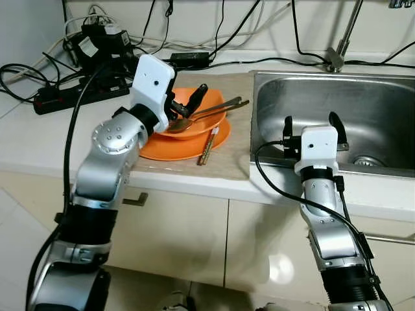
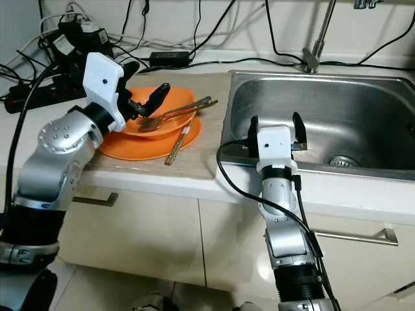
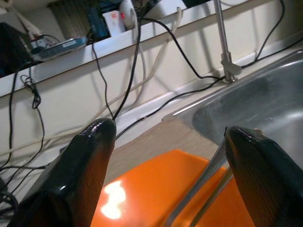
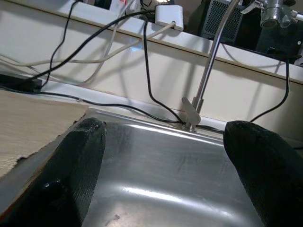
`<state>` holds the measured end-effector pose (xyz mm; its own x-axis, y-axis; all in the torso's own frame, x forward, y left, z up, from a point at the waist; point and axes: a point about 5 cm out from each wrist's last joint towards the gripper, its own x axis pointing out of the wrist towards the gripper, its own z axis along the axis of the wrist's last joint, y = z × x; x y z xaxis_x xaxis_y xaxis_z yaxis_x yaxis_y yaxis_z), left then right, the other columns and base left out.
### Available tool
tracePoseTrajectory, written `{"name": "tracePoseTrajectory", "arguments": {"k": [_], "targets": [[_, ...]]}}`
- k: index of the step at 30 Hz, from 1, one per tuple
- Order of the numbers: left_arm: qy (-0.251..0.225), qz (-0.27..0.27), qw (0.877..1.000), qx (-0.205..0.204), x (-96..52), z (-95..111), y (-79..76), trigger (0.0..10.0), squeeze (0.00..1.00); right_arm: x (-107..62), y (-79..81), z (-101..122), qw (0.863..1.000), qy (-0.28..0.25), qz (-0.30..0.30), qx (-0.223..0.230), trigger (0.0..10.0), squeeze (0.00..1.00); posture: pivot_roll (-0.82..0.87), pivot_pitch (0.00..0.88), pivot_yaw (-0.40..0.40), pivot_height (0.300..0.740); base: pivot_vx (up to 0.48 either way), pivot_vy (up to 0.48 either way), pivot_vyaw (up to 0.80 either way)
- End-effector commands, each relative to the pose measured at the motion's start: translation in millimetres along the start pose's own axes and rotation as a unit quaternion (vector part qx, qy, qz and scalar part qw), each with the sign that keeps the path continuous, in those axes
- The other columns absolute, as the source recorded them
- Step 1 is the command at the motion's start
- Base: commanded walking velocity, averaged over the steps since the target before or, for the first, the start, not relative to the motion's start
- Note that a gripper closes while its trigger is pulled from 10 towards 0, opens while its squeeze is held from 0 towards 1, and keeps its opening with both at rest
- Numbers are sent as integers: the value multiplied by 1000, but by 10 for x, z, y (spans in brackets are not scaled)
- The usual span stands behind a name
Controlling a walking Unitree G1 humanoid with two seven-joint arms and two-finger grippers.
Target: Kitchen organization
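Observation:
An orange bowl stacked on an orange plate sits on a beige mat (image 1: pixel 228 161) on the counter, left of the steel sink (image 1: pixel 337 97). A metal spoon (image 1: pixel 184 124) and another utensil lie across the bowl, handles pointing toward the sink. A pair of brown chopsticks (image 1: pixel 209 144) leans over the plate's near rim. My left gripper (image 1: pixel 186 103) hovers open just above the bowl, nothing between its fingers (image 3: pixel 90 161). My right gripper (image 1: pixel 311 122) stands open over the sink's front edge, its fingers (image 4: pixel 80 161) pointing toward the faucet.
A faucet (image 1: pixel 338 57) rises behind the sink, whose drain (image 1: pixel 367 160) is at the near right. A black power strip (image 1: pixel 65 97), adapters and tangled cables crowd the back left of the counter. Cabinet doors with handles (image 1: pixel 135 199) lie below.

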<state>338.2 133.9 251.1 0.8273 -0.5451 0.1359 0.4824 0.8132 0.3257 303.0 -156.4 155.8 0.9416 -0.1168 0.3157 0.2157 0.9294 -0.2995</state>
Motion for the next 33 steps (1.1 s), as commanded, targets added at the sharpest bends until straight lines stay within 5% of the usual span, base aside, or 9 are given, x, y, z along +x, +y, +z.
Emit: {"name": "tracePoseTrajectory", "arguments": {"k": [1, 18, 26, 33], "targets": [[6, -11, 1000, 2, 7, 72, 118, 10000, 0, -2, 12, 55, 1000, -7, 4, -1, 10000, 0, -58, 0, 68, 707, 0, 0, 0], [81, -45, 996, 18, 202, -154, 648, 10000, 0, 11, 11, 269, 999, -41, -2, 10, 10000, 0, -73, 0, 80, 707, 0, 0, 0], [90, -67, 994, 11, 314, -176, 675, 10000, 0, -38, 14, 219, 1000, -19, -4, 17, 10000, 0, -88, 0, 90, 707, 0, 0, 0], [94, -113, 989, -19, 400, -248, 525, 10000, 0, -52, 21, 204, 1000, -15, -3, 15, 10000, 0, -92, 0, 98, 707, 0, 0, 0]]}}
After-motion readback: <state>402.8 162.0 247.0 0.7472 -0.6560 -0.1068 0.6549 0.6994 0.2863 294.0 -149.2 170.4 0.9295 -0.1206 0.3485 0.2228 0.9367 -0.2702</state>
